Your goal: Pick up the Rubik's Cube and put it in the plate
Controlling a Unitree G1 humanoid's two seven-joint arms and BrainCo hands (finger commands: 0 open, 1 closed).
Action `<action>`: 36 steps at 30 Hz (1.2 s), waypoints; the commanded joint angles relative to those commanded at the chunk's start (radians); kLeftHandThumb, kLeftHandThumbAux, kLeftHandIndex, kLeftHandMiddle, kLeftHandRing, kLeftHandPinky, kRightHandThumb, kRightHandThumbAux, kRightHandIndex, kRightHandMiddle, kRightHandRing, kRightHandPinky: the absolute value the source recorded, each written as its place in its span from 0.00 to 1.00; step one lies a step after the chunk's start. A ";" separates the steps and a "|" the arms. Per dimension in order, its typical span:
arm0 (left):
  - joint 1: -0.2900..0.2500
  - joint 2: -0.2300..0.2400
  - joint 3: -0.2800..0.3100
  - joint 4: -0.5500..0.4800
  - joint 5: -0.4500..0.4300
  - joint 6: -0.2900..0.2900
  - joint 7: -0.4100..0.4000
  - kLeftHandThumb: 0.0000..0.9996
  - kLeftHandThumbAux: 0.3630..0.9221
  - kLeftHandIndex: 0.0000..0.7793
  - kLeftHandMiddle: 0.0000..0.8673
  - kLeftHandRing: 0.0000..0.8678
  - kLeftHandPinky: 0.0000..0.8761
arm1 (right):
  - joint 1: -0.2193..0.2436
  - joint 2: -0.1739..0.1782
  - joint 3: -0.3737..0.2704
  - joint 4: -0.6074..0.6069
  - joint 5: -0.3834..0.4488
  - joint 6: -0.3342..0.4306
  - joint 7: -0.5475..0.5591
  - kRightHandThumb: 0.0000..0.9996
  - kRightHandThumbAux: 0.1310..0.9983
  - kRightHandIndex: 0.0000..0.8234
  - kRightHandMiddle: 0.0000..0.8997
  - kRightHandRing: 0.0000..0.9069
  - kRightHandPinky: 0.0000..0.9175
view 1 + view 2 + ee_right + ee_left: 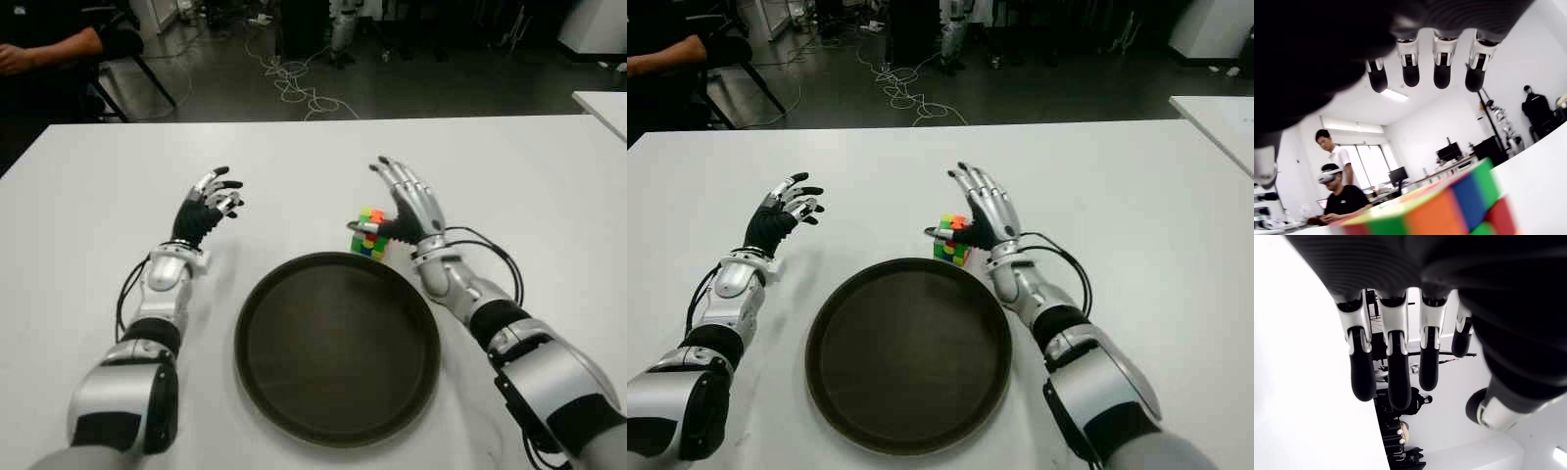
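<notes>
The robot's right hand (404, 208) hovered with fingers spread apart beside the Rubik's Cube (369, 233), its thumb reaching across the cube without a firm grasp. The cube, showing orange, green, yellow and red squares, stood on the white table (509, 176) just beyond the far rim of the dark round plate (337, 348). The left hand (209, 210), loosely open, showed left of the plate.

White table (88, 196) up front, cables (294, 83) snaking over the dark floor behind it, a seated person's arm (44, 51) at the far left corner
</notes>
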 joint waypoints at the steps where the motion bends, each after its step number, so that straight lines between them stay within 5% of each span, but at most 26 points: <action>1: 0.000 0.001 0.000 0.000 0.000 0.000 0.000 0.44 0.53 0.20 0.34 0.44 0.51 | -0.001 0.000 -0.004 0.000 0.004 0.012 0.005 0.03 0.41 0.00 0.00 0.06 0.14; 14: 0.003 0.000 -0.003 -0.005 -0.004 -0.001 -0.003 0.43 0.52 0.20 0.34 0.46 0.50 | -0.020 0.002 -0.040 0.033 0.057 0.109 0.075 0.00 0.38 0.00 0.00 0.04 0.10; 36: 0.002 -0.001 0.004 -0.004 -0.012 0.012 -0.010 0.48 0.56 0.20 0.32 0.44 0.48 | -0.023 0.007 -0.038 0.047 0.095 0.137 0.149 0.00 0.38 0.00 0.02 0.04 0.06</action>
